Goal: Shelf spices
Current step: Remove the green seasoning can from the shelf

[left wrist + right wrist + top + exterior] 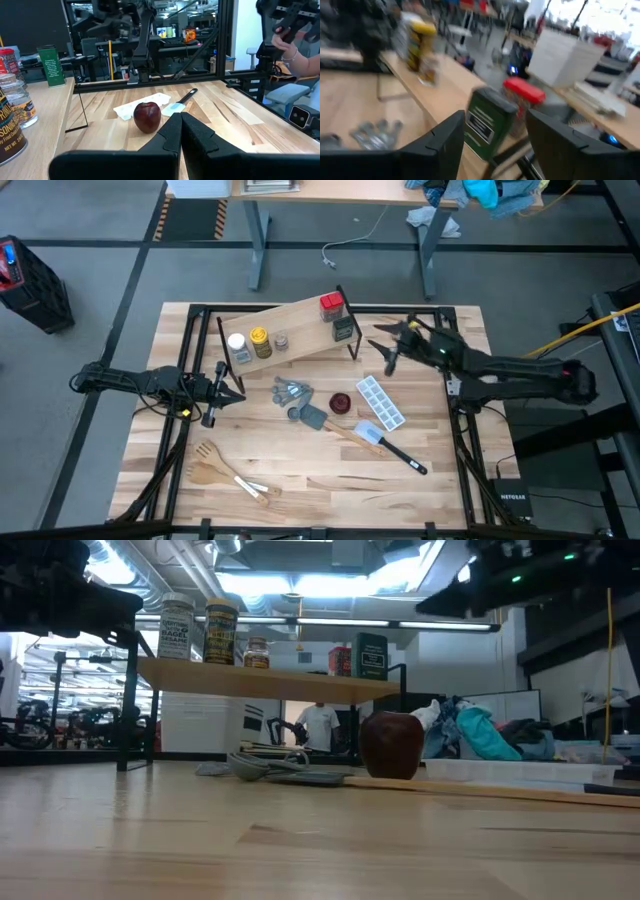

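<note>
Hovering right claw (390, 347) open beside shelf (290, 325), left claw (222, 387) closed.

— What carries everything here?

— A big wooden tabletop (300, 480). On it stands the shelf (290, 325), a light-wood plank on thin black legs, near the far edge.

— What sits on the shelf?

— At one end a white-capped jar (237, 346), a yellow-capped jar (260, 342) and a tiny grey-brown jar (282, 341), close together. At the other end a red square tin (331, 306) beside a dark square tin (344, 329).

— And straight on the table?

— Grey measuring spoons (290, 391), a round dark-red apple (340, 402), a pale ice tray (381, 402), a spatula (385, 443) and wooden utensils (225, 470).
</note>
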### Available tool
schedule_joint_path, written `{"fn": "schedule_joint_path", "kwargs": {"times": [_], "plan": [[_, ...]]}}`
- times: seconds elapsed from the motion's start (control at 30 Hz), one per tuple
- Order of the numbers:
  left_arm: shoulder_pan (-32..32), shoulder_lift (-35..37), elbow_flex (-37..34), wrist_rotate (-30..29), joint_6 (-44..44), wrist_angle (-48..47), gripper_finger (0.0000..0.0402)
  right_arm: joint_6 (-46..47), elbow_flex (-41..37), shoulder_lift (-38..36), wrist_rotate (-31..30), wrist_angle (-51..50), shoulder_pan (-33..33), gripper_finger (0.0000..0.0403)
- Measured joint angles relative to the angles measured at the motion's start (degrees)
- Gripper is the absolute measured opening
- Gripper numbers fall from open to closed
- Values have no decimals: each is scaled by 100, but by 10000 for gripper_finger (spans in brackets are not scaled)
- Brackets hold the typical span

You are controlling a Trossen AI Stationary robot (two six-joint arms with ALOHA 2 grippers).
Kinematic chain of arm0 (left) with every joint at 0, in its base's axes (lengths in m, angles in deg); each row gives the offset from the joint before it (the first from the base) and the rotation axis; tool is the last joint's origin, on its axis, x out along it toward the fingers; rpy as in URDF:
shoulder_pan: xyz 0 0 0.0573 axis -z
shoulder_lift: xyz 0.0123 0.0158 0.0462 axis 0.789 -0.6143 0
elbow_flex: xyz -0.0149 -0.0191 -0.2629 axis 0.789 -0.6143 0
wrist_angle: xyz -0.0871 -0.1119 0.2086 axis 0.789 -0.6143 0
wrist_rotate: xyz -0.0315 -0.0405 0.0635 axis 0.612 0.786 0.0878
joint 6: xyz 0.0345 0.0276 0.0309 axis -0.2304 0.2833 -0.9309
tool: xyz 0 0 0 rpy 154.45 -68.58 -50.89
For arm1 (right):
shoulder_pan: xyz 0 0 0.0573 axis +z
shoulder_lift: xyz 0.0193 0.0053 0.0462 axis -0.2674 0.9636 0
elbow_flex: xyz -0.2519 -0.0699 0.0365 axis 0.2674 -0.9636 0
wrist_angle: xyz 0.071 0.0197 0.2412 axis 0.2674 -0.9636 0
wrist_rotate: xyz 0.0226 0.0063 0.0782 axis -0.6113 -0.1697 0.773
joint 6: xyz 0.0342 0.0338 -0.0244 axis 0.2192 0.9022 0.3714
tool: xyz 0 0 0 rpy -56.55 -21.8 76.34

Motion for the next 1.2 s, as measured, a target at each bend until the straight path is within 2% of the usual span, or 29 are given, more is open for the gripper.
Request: {"fn": "schedule_joint_path", "kwargs": {"times": [0.27,0.43,0.73,0.9,1.2], "plan": [[1,0,0,0,0,0,1,-52,973,1256,1179,-626,-712,214],[-1,0,0,0,0,0,1,-167,1394,1743,1490,-785,-993,214],[0,0,2,2,17,0,1,-378,1659,1893,1578,-869,-1241,214],[-1,0,2,2,7,0,1,-484,1660,1893,2115,-1018,-1243,214],[1,0,2,2,17,0,1,-627,1660,1892,2048,-1216,-1230,214]]}}
